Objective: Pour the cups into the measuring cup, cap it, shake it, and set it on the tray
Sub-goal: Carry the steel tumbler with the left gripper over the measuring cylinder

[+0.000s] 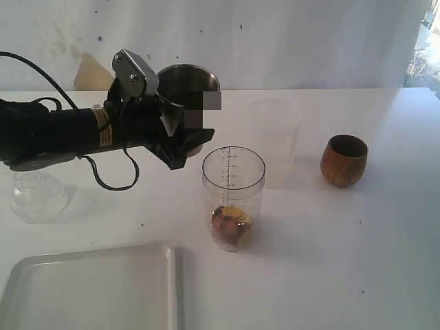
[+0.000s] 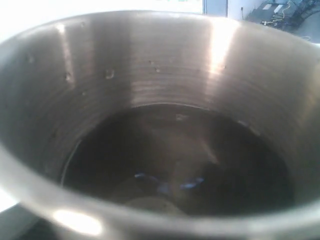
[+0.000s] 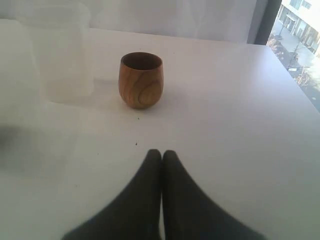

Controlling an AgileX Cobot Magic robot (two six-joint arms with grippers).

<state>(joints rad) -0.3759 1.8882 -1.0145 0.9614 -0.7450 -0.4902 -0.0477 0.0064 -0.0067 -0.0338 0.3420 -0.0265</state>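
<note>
Clasping the tumbler [image 1: 190,80], the left gripper [image 1: 180,135] hovers left of the measuring cup [image 1: 234,180]; the right gripper [image 3: 161,156] sits closed, empty.

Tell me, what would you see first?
A shiny steel tumbler, gripped by the left jaws, hangs in the air left of centre. Near it, mid-table, stands the clear measuring cup with brown and yellow bits at its bottom. A wooden cup stands to the right.
</note>
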